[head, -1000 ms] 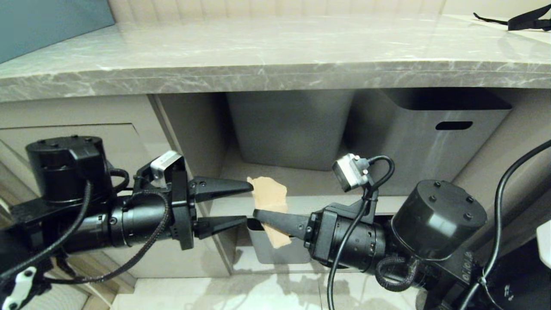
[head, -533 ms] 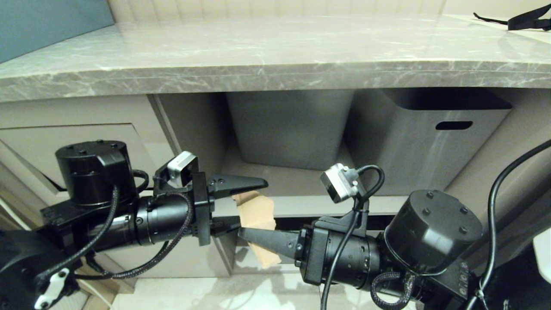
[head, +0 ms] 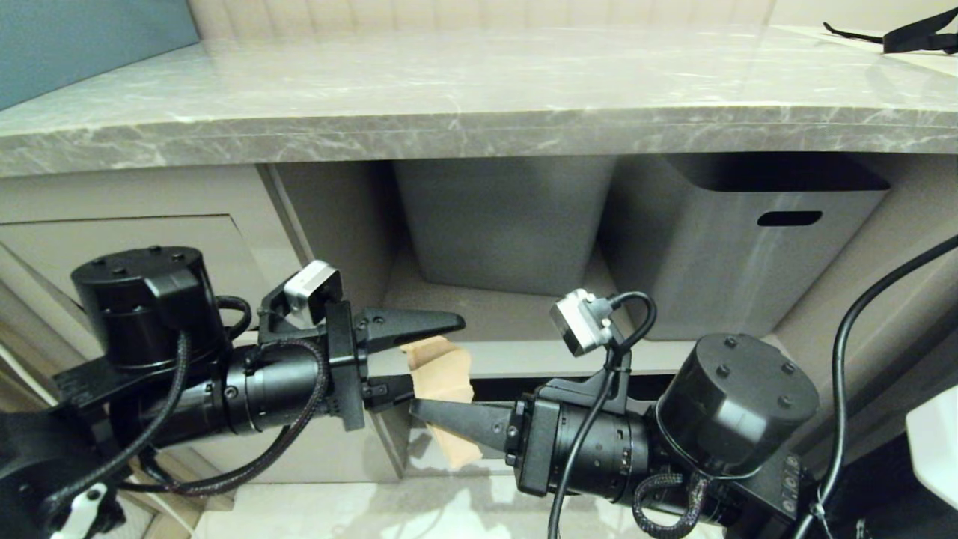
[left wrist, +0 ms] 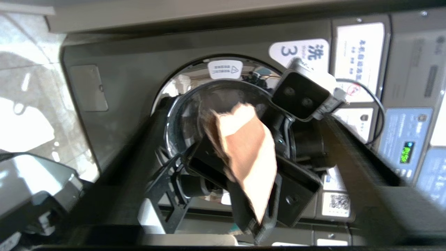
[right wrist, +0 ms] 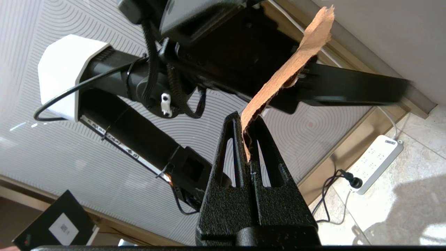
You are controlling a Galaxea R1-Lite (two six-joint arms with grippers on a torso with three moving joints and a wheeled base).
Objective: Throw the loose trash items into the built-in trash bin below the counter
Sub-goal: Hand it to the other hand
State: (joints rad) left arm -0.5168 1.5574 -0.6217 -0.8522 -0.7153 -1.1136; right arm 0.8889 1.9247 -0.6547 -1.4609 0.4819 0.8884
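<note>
A torn tan cardboard scrap (head: 443,370), one of the loose trash items, hangs in the air below the grey marble counter (head: 479,135). My right gripper (head: 413,406) is shut on the scrap's lower edge, and the right wrist view shows the pinch (right wrist: 245,120) clearly. My left gripper (head: 438,355) stands open facing it, one finger above the scrap and one below. In the left wrist view the scrap (left wrist: 247,150) hangs between the blurred dark fingers (left wrist: 359,167). The built-in trash bin shows only as a beige cabinet panel (head: 150,228) behind my left arm.
Two grey tubs (head: 509,224) (head: 748,239) fill the open shelf under the counter. A black strapped bag (head: 920,34) lies on the counter at far right. A white power strip (right wrist: 378,162) with a cable lies on the tiled floor. A front-loading machine's round door (left wrist: 223,97) faces the left wrist.
My right gripper has carried the scrap left and slightly down. My left gripper has come forward, so the scrap now hangs between its open fingers.
</note>
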